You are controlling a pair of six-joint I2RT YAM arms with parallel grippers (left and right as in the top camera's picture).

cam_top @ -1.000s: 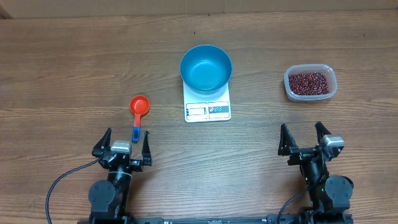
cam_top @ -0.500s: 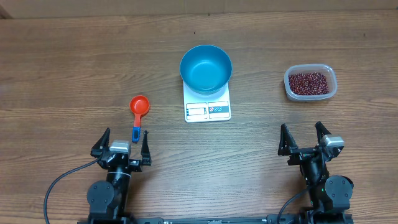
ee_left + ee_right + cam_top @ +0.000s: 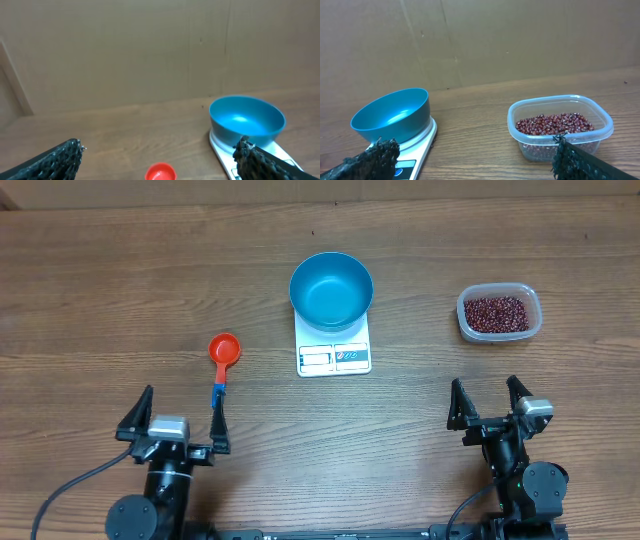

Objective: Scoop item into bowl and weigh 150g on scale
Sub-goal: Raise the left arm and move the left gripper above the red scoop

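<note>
Tabletop (image 3: 120,290): brown wood-grain, grain running left to right. Plain brown cardboard wall (image 3: 125,45) closes the far edge.

Centre: round deep bright blue bowl (image 3: 331,290), empty, sits on the small flat white rectangular scale (image 3: 334,356).

Far right: small dark red-brown beans (image 3: 494,312), heaped in a clear rounded-rectangle plastic tub (image 3: 537,308).

Left of the scale: red round scoop with blue handle (image 3: 223,352), lying flat.

Near edge: 2 arms. Left gripper (image 3: 184,405) and right gripper (image 3: 484,390) both have jaws spread wide and grasp nothing.
</note>
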